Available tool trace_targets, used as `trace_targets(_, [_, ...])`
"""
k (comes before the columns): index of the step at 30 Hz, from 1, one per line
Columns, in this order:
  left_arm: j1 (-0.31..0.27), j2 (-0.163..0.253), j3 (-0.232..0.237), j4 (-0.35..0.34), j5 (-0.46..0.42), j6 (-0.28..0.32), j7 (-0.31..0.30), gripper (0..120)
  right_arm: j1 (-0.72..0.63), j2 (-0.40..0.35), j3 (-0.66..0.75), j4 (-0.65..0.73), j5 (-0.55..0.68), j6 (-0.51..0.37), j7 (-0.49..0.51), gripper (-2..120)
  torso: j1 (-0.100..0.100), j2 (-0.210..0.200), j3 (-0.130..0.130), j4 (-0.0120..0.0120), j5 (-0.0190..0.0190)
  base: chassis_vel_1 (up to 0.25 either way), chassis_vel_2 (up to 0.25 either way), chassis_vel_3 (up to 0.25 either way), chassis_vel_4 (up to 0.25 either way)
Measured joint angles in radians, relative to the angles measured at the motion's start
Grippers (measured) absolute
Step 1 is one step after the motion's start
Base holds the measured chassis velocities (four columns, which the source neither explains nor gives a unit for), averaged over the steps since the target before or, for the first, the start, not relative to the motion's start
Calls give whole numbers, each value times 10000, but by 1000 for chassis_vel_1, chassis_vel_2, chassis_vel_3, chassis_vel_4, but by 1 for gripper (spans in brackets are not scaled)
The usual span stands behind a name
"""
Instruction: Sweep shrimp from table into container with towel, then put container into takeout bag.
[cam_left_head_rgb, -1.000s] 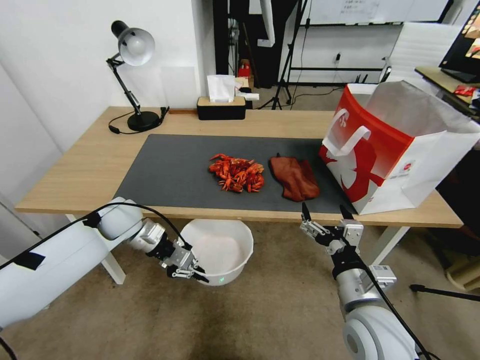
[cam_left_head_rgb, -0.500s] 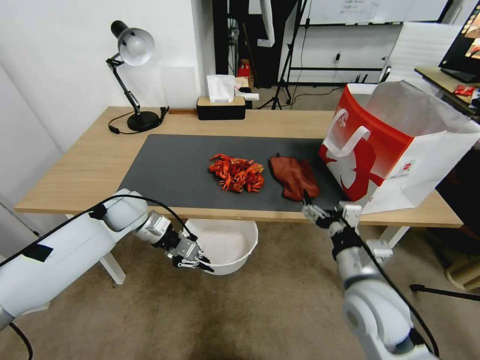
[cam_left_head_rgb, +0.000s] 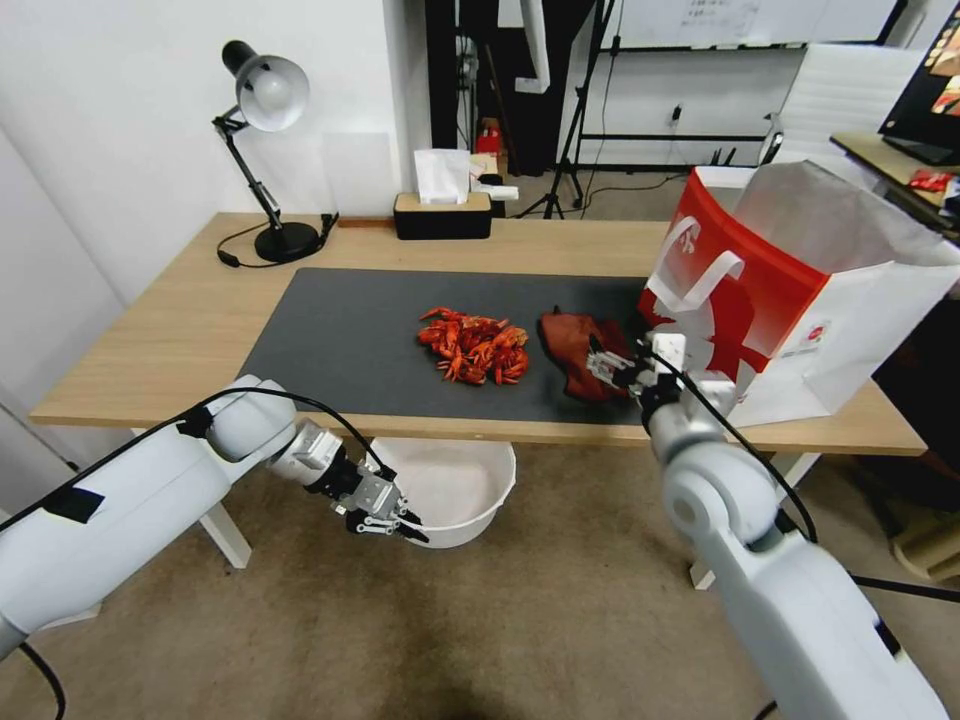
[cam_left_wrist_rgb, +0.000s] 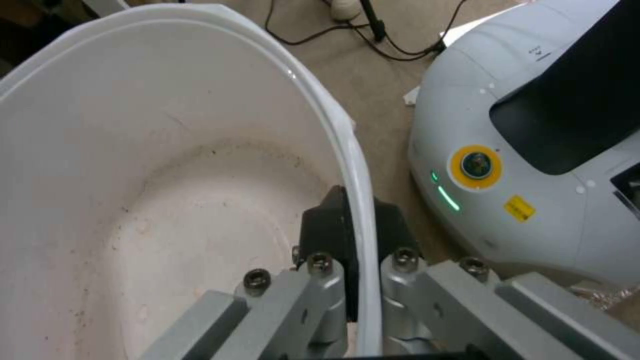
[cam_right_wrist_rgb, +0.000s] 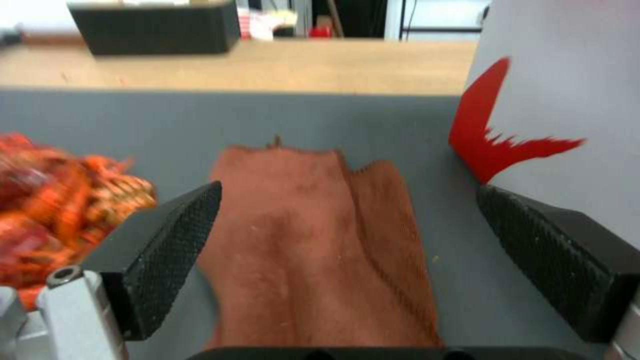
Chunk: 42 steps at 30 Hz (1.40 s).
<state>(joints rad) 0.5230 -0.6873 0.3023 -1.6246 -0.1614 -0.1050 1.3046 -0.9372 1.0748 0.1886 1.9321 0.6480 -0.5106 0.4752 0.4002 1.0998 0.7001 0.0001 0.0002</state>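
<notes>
The right gripper (cam_right_wrist_rgb: 347, 220) is hovering over the towel (cam_right_wrist_rgb: 320, 240) on the table (cam_left_head_rgb: 150, 340), jaws spread wide — the cloth's long axis is running straight between them. The left gripper (cam_left_wrist_rgb: 353, 270) is pinching the container (cam_left_wrist_rgb: 167, 175) rim below the table edge, shrimp (cam_left_head_rgb: 473, 348) just beside the towel.

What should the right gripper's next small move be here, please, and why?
Probably lower the right gripper and close on the towel: its jaws stand open astride the cloth, not gripping. The left gripper holds the container below the table edge.
</notes>
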Motion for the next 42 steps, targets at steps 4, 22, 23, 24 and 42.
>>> trace_targets(4, [62,10,-46,-37,-1,2,1,0,551,-307,-539,-373,447,-485,112,97,0,1,0,-3,-1,0,0,0,0])
trace_targets(22, [197,93,-241,-83,-44,8,17,0,1997,-247,-1826,-1467,1618,-1332,619,80,-2,2,-1,-1,-2,0,0,0,0])
trace_targets(23, [199,97,-258,-83,-47,8,20,0,1997,-223,-1827,-1491,1646,-1336,626,76,-3,2,-1,-1,-2,0,0,0,0])
trace_targets(24, [204,104,-279,-83,-49,8,24,0,1986,-203,-1826,-1516,1662,-1337,628,71,-2,3,-2,-1,-2,0,0,0,0])
trace_targets(42, [374,208,-400,-223,-70,67,44,0,1525,-70,-1444,-1714,1896,-1257,524,32,-4,4,-5,-4,-5,0,0,0,0])
